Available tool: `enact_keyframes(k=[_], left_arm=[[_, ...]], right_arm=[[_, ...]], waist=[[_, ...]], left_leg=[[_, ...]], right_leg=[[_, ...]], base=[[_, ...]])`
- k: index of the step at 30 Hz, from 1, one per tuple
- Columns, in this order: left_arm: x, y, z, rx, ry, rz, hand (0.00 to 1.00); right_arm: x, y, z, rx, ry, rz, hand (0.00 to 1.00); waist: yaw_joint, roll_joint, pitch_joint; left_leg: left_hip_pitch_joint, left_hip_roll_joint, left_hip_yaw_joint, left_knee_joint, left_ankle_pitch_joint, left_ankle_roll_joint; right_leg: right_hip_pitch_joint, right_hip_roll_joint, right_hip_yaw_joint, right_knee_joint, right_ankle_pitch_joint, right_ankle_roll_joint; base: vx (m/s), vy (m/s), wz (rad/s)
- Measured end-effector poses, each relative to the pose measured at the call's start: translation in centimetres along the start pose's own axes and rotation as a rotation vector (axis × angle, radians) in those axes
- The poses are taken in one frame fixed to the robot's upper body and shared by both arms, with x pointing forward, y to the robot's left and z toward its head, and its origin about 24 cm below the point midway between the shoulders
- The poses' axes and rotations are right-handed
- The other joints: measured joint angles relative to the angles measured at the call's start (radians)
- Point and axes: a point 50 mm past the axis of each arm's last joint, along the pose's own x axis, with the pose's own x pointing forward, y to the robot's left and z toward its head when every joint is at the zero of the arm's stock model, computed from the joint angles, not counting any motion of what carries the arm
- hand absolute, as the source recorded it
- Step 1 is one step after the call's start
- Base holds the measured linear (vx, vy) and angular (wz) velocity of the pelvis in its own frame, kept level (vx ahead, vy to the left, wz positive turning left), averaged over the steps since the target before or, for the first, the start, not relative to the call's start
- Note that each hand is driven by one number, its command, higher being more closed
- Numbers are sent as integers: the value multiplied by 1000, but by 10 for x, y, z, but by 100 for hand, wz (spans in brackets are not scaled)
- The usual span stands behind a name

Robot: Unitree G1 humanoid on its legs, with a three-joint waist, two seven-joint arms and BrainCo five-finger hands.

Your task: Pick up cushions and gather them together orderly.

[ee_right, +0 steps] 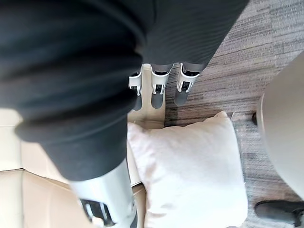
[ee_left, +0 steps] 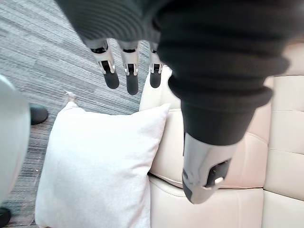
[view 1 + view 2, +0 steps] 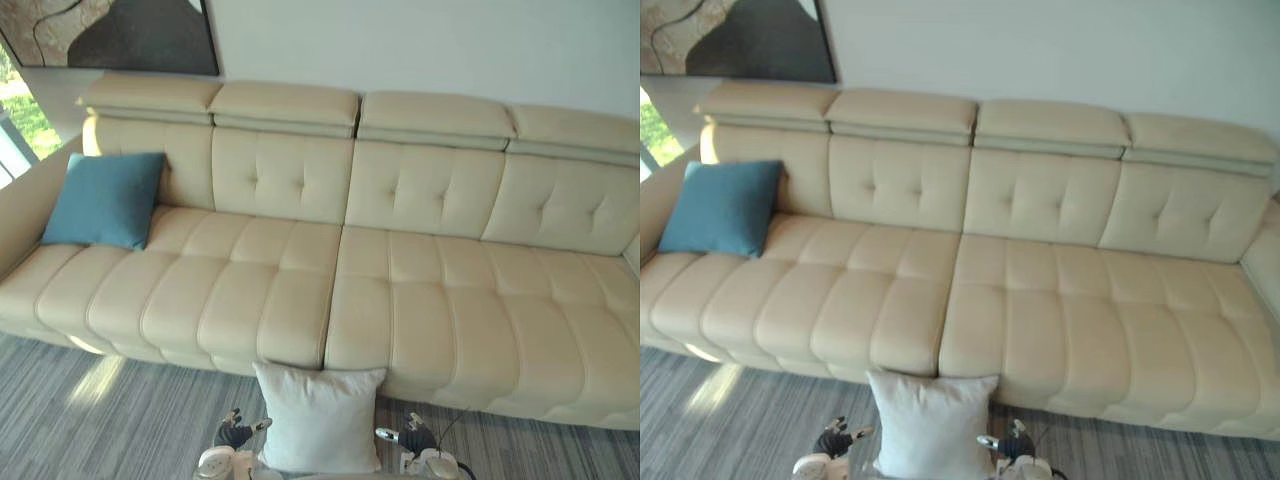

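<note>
Left hand: fingers straight and spread from the thumb, holding nothing; it hovers just beside the white cushion's left edge, in front of the sofa.
Right hand: also open and empty, fingers straight, just beside the same cushion's right edge.
White cushion: upright on the carpet, leaning on the front of the sofa near its middle seam, between the two hands and apparently touching neither.
Blue cushion: on the seat at the sofa's left end, propped against the backrest, well apart from the white one.
Likely step: closing in on the white cushion from both sides to lift it.
Risk, squeeze: the cushion looks soft. Flat fingers pressing unevenly could fold it or let it slide out downward.
Risk, tipping: a nudge from one hand before the other arrives could knock it flat on the carpet, which would be harder to grasp.
Risk, sofa: its front lies right behind the cushion, so a forward reach may jam fingertips into the leather.
Risk, placing: it has a long way to travel to the left end, and dropping it loosely there could topple the blue cushion.
</note>
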Motion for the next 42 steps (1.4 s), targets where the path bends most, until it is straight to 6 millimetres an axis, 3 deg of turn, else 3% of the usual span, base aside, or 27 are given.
enact_keyframes(k=[4,10,14,16,17,18,20,21,23,26,29,34,36,38,42], left_arm=[[-1,-1,-3,11,13,-6,0],[-4,-3,-15,0,51,-4,0],[-4,0,-13,2,40,6,0],[-1,1,-2,-5,3,23,0],[5,2,18,-18,-51,40,0],[7,1,27,-27,-73,44,0],[15,-4,69,-58,-184,50,0],[16,-5,80,-73,-213,53,0],[18,-9,127,-117,-342,51,0],[12,-9,171,-184,-482,53,0],[-5,0,242,-368,-692,75,0],[-42,16,328,-467,-930,77,0],[-54,20,347,-481,-992,69,0],[-82,26,383,-483,-1117,57,0],[-120,29,424,-460,-1264,42,0]], right_arm=[[0,-9,-1,33,5,-34,0],[-5,-36,-15,106,51,-135,0],[-5,-37,-13,105,43,-142,0],[-2,-35,-4,102,16,-134,0],[4,-30,17,96,-48,-120,0],[7,-29,28,93,-84,-118,0],[14,-26,75,106,-226,-115,0],[15,-24,89,114,-266,-112,0],[14,-21,134,123,-402,-106,0],[8,-16,170,153,-530,-98,0],[-7,-4,234,208,-724,-66,0],[-42,-9,319,299,-971,-66,0],[-55,-11,340,320,-1038,-65,0],[-79,-17,376,368,-1148,-56,0],[-120,-22,419,386,-1309,-47,0]], waist=[[0,12,-5],[-5,44,-7],[-6,38,5],[-4,24,43],[0,26,94],[2,28,118],[1,27,184],[3,27,195],[6,20,260],[8,18,271],[8,21,305],[6,22,377],[5,21,399],[5,22,444],[7,20,477]], left_leg=[[27,2,-2,-78,24,35],[67,6,-5,-165,75,35],[58,13,1,-158,78,32],[9,15,4,-84,51,30],[-123,31,-1,86,-14,30],[-181,40,-3,155,-37,31],[-438,75,-17,394,-100,32],[-494,83,-19,434,-113,30],[-636,95,-27,552,-136,30],[-758,101,-23,625,-143,32],[-937,113,-28,718,-144,40],[-1189,134,-34,833,-135,50],[-1251,136,-38,858,-132,48],[-1363,135,-49,904,-130,51],[-1529,132,-56,968,-126,56]], right_leg=[[-1,3,-8,-20,0,0],[1,16,-11,-31,6,-7],[-5,21,-11,-25,12,-9],[-40,21,-7,19,3,-5],[-133,23,-1,111,-16,-6],[-178,30,1,150,-27,-9],[-405,57,4,336,-65,-16],[-459,63,4,373,-74,-19],[-601,71,10,496,-99,-17],[-733,75,24,581,-111,-14],[-920,85,37,684,-113,-15],[-1169,92,34,800,-109,-19],[-1229,94,34,825,-108,-18],[-1335,94,32,871,-107,-15],[-1503,91,34,943,-113,-6]], base=[[-25,0,4],[-83,-44,0],[-102,-26,-3],[-155,-30,0],[-157,-19,2],[-273,-29,3],[-309,-27,3],[-290,-13,0],[-246,-4,-4],[-150,10,-8],[-167,-16,-7],[-141,-21,0],[-57,-2,3],[-50,5,6],[-51,-4,6]])
